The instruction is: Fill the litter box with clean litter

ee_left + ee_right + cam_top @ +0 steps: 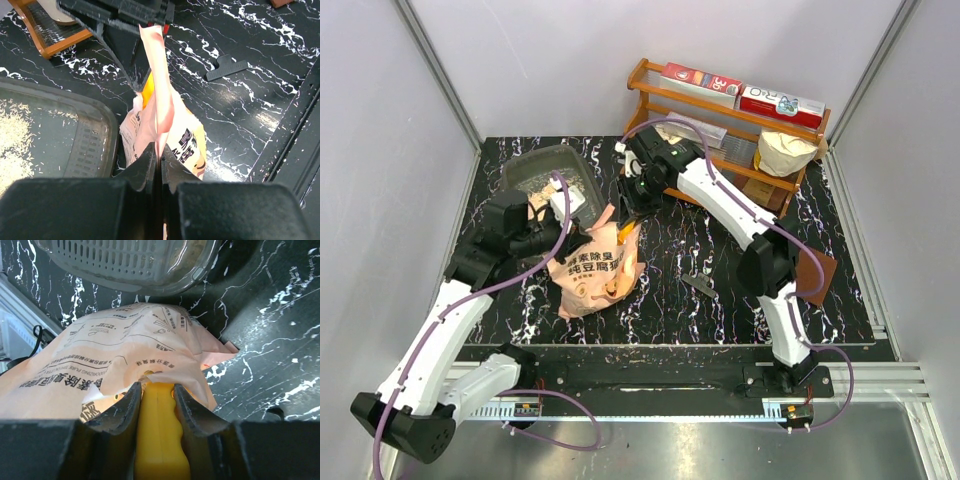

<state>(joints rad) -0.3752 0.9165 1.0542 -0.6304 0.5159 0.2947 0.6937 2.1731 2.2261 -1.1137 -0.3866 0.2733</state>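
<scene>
A: Black, white-veined table [720, 270], grey walls [550, 60] round it. How does the left gripper [160, 150] stand?

B: Its jaws are pressed together on a thin flap of the pink bag [185, 140]. The film rises straight out from between the fingers, towards the other arm.

A: And the right gripper [156, 389]?

B: Clamped on the handle of a yellow scoop [160, 440]. Just ahead of its fingertips the scoop's front end goes into the bag's crumpled mouth. The bag lies between the two grippers.

A: Where is the litter box [95, 135]?

B: On the table, just beside the left gripper, at the left of that wrist's view, its rounded corner close to the bag. Seen from the right wrist it sits beyond the bag, ahead of the fingers.

A: The clean litter [12, 145]?

B: Pale grains lie on the tray's floor, mostly on the part farther from the left gripper. How much is inside the bag I cannot tell.

A: Anything else near the right gripper?

B: An orange wooden rack [760, 172] stands beyond it at the table's far edge, with red and white boxes [700, 82] on its top shelf
</scene>
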